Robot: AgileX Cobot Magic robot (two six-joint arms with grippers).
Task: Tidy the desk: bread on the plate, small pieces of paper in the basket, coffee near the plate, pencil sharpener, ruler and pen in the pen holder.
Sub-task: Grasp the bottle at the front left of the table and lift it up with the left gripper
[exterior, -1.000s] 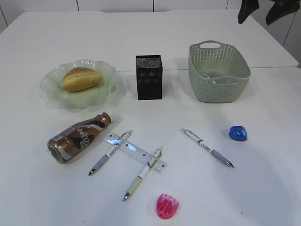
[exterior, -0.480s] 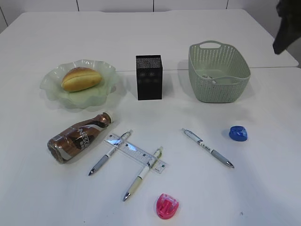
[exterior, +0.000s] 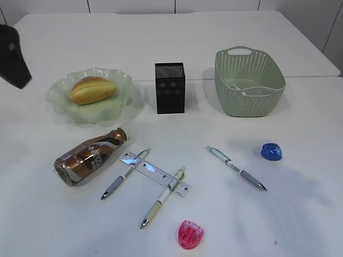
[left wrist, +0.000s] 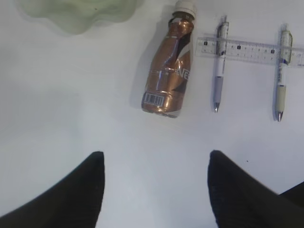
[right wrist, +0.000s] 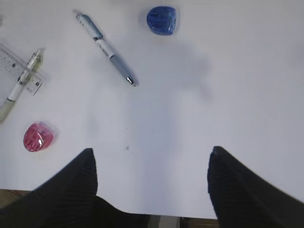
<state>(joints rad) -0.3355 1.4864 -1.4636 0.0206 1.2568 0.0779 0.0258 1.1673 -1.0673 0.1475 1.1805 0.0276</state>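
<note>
The bread (exterior: 92, 89) lies on the green plate (exterior: 64, 104). The coffee bottle (exterior: 91, 156) lies on its side in front of the plate. A clear ruler (exterior: 154, 174) lies across two pens (exterior: 125, 173) (exterior: 163, 197); a third pen (exterior: 236, 168) lies to the right. A blue sharpener (exterior: 271, 151) and a pink sharpener (exterior: 190, 234) sit on the table. The black pen holder (exterior: 170, 88) stands at mid-back. My left gripper (left wrist: 156, 159) is open and empty, high above the table near the bottle (left wrist: 168, 76). My right gripper (right wrist: 151, 156) is open and empty above the front edge.
The green basket (exterior: 249, 81) stands at the back right with paper pieces (exterior: 238, 89) inside. Part of the left arm (exterior: 12, 56) shows at the left edge. The table's front edge shows under the right gripper.
The right arm has left the top right corner of the exterior view. The left arm has come into view at the left edge. No object has moved.
</note>
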